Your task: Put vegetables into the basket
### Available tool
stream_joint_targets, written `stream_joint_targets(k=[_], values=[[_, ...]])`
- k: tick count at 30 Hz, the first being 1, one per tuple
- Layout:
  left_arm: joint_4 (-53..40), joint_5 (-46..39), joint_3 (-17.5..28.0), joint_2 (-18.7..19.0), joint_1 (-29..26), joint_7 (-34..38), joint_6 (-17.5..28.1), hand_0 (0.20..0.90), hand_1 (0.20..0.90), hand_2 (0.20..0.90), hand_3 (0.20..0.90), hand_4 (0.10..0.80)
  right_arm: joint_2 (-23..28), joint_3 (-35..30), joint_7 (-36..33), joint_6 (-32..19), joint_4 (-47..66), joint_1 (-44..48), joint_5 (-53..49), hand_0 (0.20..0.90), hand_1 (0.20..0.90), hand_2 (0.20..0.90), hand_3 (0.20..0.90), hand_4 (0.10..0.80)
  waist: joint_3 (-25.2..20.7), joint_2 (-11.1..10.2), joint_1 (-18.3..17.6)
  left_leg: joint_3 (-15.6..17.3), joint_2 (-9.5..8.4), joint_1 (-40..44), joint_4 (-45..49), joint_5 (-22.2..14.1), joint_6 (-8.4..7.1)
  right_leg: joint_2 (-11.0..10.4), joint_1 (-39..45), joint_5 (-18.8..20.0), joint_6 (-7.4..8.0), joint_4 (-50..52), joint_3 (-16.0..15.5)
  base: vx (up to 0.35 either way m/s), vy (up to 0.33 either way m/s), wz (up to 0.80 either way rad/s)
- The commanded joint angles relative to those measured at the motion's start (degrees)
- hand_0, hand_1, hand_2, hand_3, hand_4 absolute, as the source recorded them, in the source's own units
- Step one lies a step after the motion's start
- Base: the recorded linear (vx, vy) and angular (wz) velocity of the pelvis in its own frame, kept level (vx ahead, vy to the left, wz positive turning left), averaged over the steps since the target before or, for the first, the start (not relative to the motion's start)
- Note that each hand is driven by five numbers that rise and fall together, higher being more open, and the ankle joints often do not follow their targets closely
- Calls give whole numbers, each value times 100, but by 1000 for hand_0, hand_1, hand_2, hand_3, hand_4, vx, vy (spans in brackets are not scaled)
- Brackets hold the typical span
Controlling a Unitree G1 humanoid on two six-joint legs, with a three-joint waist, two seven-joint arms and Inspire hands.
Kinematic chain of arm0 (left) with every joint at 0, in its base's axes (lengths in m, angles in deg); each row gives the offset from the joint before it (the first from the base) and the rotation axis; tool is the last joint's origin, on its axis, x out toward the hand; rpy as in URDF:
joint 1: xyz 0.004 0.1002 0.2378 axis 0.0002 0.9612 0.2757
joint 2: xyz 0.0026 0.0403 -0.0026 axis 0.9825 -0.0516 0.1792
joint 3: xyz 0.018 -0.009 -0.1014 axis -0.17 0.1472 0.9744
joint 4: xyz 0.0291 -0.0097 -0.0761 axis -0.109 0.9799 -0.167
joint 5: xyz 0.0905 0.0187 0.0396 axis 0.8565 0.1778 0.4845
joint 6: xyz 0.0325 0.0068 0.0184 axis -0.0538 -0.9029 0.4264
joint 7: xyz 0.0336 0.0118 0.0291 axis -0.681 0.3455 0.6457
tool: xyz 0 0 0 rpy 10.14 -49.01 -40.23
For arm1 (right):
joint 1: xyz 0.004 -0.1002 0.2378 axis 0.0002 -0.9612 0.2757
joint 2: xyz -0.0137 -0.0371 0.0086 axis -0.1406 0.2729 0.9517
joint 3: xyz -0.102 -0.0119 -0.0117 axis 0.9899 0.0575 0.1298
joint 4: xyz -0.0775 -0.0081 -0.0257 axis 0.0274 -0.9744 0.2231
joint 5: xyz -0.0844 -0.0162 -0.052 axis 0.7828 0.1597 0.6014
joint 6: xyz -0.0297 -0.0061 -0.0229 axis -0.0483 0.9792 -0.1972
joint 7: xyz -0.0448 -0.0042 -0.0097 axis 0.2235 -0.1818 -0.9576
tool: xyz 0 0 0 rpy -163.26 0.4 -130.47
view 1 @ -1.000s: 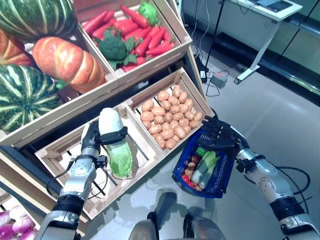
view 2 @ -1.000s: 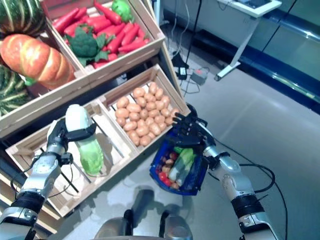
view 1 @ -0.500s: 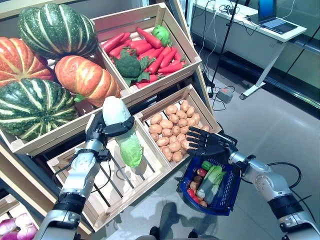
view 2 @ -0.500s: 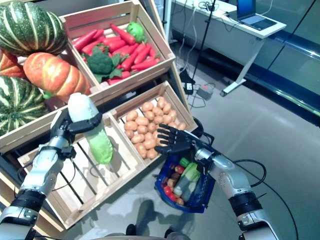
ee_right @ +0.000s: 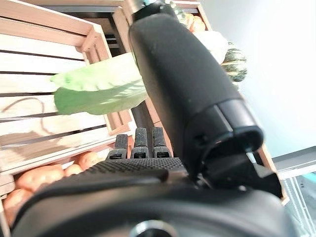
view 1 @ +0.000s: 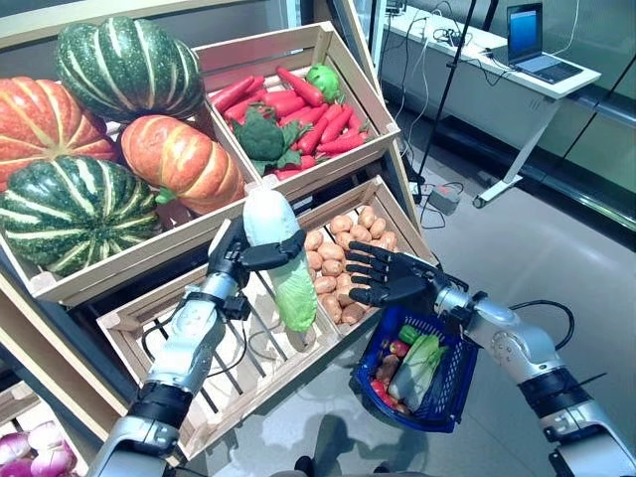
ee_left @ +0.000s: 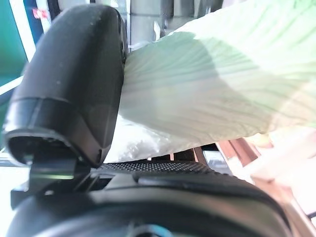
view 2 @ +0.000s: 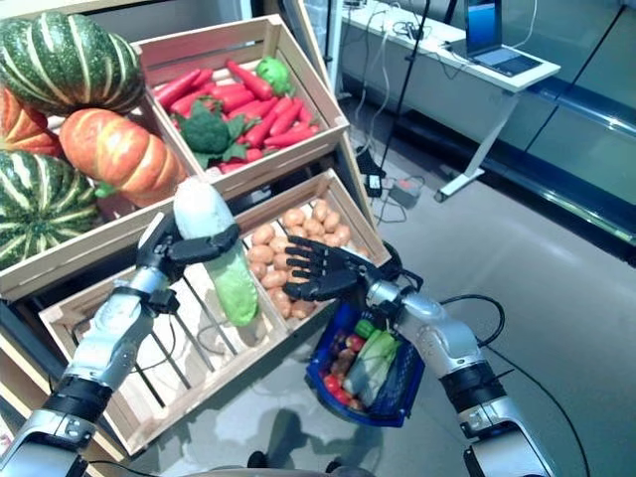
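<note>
**Left hand holds cabbage over crates, basket hangs on right arm**

Left hand has thumb and fingers curled round the white stem end of a napa cabbage, leafy green end hanging down, raised above the slatted wooden crate on the lower shelf. Right hand is spread, fingers straight, holding nothing, just right of the cabbage and over the near edge of the potato crate; whether it touches the leaf, cannot tell. Blue basket hangs under the right forearm, near right of the crates, with green leafy veg and small red and brown items in it.

Upper shelf: pumpkins, green striped and orange, in the left crate; red peppers or carrots, broccoli and a green pepper in the right one. Purple-white veg at the near-left corner.

Grey glossy floor. Far right a white desk with an open laptop, a power adapter on the floor beneath it.
</note>
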Motion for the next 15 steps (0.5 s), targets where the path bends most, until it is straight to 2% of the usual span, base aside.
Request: stream_joint_targets(k=[1, 6, 15], values=[[-222, -443, -198, -177, -1138, -194, 356, 300, 300, 300, 300, 400, -244, 49, -252, -370, -25, 670, -568, 900, 900, 900, 900, 800, -642, 76, 30, 13, 0, 105, 6, -507, -33, 137, -60, -127, -368, 126, -11, 0, 0, 0], [-422, -510, -467, -504, -1136, -259, 253, 300, 300, 300, 300, 400, -449, 192, -501, -233, -133, 830, -503, 900, 900, 900, 900, 800, -623, 59, 50, 1, -6, 179, 6, -531, -12, 143, 4, -142, -381, 122, 37, 25, 3, 1], [-767, -607, -671, -749, -1236, -219, 170, 300, 300, 300, 300, 400, -683, 383, -704, 24, -546, 897, -725, 900, 900, 900, 900, 800, -641, 48, 69, 25, -3, 254, 6, -559, 6, 144, 46, -173, -388, 159, 88, 35, 6, -1]])
